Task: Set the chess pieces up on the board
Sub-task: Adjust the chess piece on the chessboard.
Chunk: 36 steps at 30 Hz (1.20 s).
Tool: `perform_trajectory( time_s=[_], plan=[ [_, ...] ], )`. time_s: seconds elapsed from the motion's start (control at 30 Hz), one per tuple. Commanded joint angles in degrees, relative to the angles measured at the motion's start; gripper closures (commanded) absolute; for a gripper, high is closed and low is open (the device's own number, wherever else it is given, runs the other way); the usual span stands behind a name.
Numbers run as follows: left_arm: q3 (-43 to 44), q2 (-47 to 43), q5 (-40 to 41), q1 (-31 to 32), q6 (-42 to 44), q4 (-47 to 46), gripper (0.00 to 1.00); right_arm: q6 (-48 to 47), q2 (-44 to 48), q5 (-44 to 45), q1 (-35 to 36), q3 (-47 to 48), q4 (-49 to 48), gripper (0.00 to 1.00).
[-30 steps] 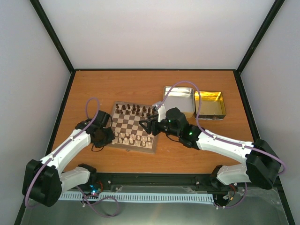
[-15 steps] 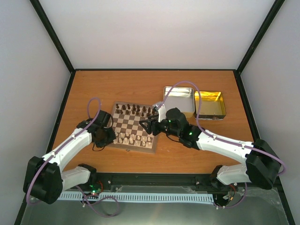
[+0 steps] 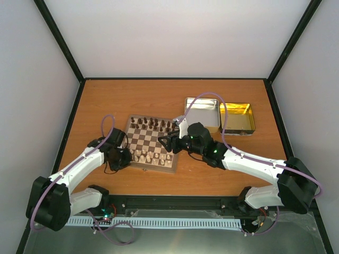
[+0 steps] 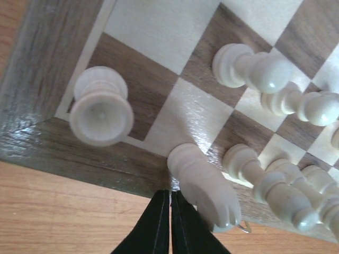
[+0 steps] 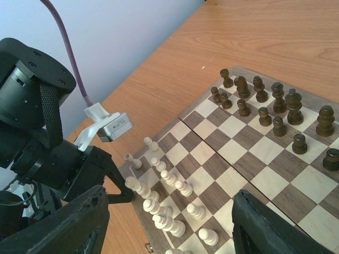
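You see the board [image 3: 150,141] lying on the table [image 3: 212,100], left of the middle, with dark chess pieces [image 3: 153,124] in its far rows and pale chess pieces [image 3: 149,156] in its near rows. Your left gripper [image 4: 170,197] has its fingers pressed together on nothing at the board's near left corner, just beside a pale piece [image 4: 204,185] that stands next to the corner rook [image 4: 100,108]. Your right gripper [image 3: 162,143] is spread wide above the board's right side.

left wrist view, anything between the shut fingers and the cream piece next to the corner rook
Nothing visible does. The shut left fingers sit at the checkered wooden chessboard's border, right beside that pale cream wooden piece; the cream wooden rook stands apart in the corner square.
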State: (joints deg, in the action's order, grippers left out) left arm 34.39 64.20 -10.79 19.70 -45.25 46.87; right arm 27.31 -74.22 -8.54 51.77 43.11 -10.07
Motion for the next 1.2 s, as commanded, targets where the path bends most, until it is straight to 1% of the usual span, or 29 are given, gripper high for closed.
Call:
perform_trajectory(
  time_s=[0.0,0.2,0.4,0.57,0.67,0.77,0.87,0.93,1.07,1.13,1.17],
  plan=[
    [1.73,-0.87,-2.35,0.42,0.92,-2.62,0.96,0.13,0.46,0.50,-0.35,-0.27,-1.21,0.36],
    [3.48,-0.72,0.55,0.42,-0.20,-3.14,0.94,0.29,0.59,0.51,-0.37,-0.40,-1.16,0.36],
    [4.09,0.63,5.28,0.43,-1.19,-2.39,0.93,0.20,1.06,0.71,-0.40,-0.44,-0.75,0.36],
    [5.54,-0.57,6.88,0.47,-0.44,0.32,0.93,0.25,2.02,1.13,-0.35,-0.56,0.17,0.36],
    [6.25,-2.97,6.16,0.44,0.17,1.94,0.90,0.23,3.14,1.15,-0.35,-0.41,1.08,0.36],
    [6.99,-6.09,4.85,0.42,0.86,3.54,0.83,0.42,4.79,1.93,-0.35,-0.13,3.41,0.36],
    [8.22,-9.87,3.72,0.42,1.84,5.11,0.74,0.91,7.55,4.40,-0.35,0.53,9.55,0.36],
    [9.64,-13.10,3.64,0.42,2.63,5.69,0.69,1.66,9.91,8.17,-0.35,1.04,15.24,0.36],
    [13.96,-20.62,5.33,0.42,5.23,5.44,0.59,3.45,16.45,19.98,-0.43,2.14,29.49,0.35],
    [16.32,-24.19,7.00,0.42,7.91,4.81,0.52,4.32,20.41,25.70,-0.46,3.17,36.92,0.34],
    [17.31,-25.75,8.23,0.42,9.02,4.62,0.46,4.65,22.60,28.41,-0.49,3.77,40.27,0.31]
  ],
)
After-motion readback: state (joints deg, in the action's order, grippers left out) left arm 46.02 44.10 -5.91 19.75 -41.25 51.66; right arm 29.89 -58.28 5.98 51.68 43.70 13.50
